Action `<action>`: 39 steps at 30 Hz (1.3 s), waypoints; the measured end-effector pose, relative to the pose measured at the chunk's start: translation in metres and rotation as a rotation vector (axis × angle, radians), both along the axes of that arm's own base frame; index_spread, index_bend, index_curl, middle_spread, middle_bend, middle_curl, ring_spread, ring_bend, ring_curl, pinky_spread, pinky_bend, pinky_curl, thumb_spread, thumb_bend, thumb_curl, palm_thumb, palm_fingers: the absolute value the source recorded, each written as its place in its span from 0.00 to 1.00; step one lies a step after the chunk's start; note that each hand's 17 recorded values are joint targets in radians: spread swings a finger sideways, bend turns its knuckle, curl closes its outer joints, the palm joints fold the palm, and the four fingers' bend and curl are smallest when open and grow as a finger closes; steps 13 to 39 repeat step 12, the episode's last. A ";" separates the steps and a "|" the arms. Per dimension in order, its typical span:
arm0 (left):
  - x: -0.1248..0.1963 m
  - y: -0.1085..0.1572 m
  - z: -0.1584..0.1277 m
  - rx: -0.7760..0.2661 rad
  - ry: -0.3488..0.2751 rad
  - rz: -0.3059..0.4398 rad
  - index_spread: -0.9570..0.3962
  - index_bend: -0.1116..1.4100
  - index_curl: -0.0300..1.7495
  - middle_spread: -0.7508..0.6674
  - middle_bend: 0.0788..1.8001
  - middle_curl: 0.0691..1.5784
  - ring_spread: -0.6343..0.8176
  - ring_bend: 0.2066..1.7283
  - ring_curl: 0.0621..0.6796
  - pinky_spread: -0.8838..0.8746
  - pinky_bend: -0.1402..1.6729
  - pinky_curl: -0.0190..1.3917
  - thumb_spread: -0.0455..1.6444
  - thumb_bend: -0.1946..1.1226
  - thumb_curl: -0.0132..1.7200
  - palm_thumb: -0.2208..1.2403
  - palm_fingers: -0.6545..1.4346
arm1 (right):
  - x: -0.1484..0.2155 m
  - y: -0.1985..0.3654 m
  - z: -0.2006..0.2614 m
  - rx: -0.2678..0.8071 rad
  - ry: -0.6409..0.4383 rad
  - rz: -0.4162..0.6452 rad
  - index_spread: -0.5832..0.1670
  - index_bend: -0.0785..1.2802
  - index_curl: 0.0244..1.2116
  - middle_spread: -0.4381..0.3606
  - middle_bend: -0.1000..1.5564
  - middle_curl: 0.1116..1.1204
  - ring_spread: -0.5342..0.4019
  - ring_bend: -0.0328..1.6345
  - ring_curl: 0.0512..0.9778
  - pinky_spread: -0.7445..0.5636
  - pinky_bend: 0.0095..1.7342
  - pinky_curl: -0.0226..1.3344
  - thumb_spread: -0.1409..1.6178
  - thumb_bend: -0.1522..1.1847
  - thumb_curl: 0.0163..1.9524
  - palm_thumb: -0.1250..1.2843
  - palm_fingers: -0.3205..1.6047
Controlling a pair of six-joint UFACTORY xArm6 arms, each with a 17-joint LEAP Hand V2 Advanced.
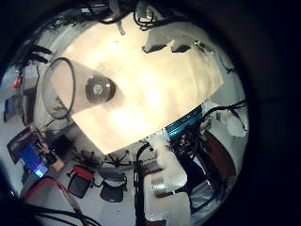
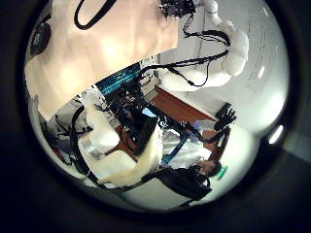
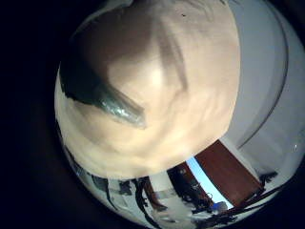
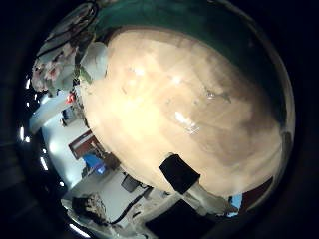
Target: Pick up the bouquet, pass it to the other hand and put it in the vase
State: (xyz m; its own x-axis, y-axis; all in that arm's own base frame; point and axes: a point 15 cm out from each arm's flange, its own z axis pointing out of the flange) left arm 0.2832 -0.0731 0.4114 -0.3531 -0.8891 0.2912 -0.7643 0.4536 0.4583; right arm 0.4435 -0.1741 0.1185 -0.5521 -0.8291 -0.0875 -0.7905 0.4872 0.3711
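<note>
one clear vase stands on the table; neither hand's state can be told.

The table is a plain pale cream all over, with no pattern on it. Near one edge of the table, the vase is clear like glass, and its round bottom looks dark grey. By another edge of the table, the bouquet has whitish-pink flowers and green leaves. Past the table's edge, a robot arm is white. Behind it, a wooden desk is reddish brown.
</note>
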 end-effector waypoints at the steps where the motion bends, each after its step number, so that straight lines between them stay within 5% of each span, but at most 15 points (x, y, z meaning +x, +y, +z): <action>1: -0.002 -0.001 -0.002 0.000 0.009 0.010 0.70 0.19 0.22 0.73 0.06 0.17 0.76 0.26 0.21 0.80 0.40 0.11 0.72 0.13 0.17 0.31 0.37 | 0.000 0.000 0.000 0.000 0.000 0.000 0.20 0.25 0.39 0.55 0.32 0.31 0.74 0.48 0.28 0.83 0.53 0.28 0.68 0.09 0.22 0.42 0.13; 12: -0.018 -0.005 0.006 -0.014 0.014 0.124 0.70 0.19 0.22 0.73 0.06 0.17 0.76 0.25 0.20 0.80 0.39 0.10 0.73 0.14 0.17 0.33 0.38 | 0.000 0.000 0.000 0.000 0.000 0.000 0.20 0.20 0.32 0.59 0.24 0.25 0.81 0.37 0.20 0.90 0.42 0.21 0.68 0.10 0.19 0.41 0.19; 39: -0.018 -0.005 0.006 -0.014 0.014 0.124 0.70 0.19 0.22 0.73 0.06 0.17 0.76 0.25 0.20 0.80 0.39 0.10 0.73 0.14 0.17 0.33 0.38 | 0.000 0.000 0.000 0.000 0.000 0.000 0.20 0.20 0.32 0.59 0.24 0.25 0.81 0.37 0.20 0.90 0.42 0.21 0.68 0.10 0.19 0.41 0.19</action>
